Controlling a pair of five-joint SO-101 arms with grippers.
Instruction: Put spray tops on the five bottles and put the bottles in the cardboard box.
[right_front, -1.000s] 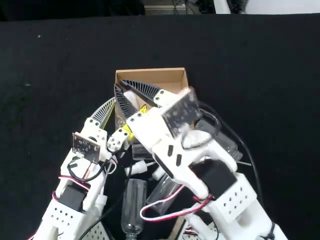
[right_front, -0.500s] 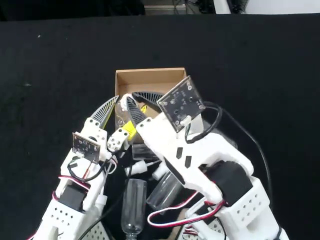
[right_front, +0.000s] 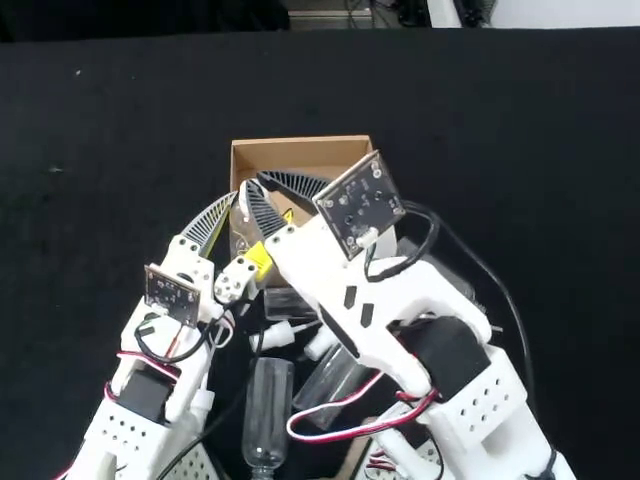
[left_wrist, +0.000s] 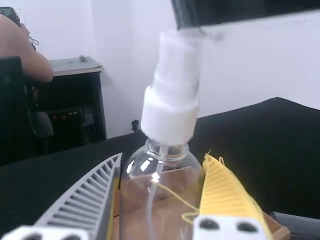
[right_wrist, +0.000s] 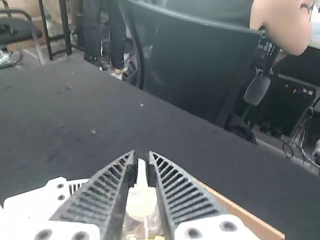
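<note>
a black cloth (right_front: 520, 120) covers the table. beyond it stand a white wall (left_wrist: 260, 65) and a dark desk (left_wrist: 75, 107) with a pale top. a black office chair (right_wrist: 200, 70) sits near the table's edge.

Left pincer (left_wrist: 162, 160) and right pincer (right_wrist: 141, 155), both closed.
</note>
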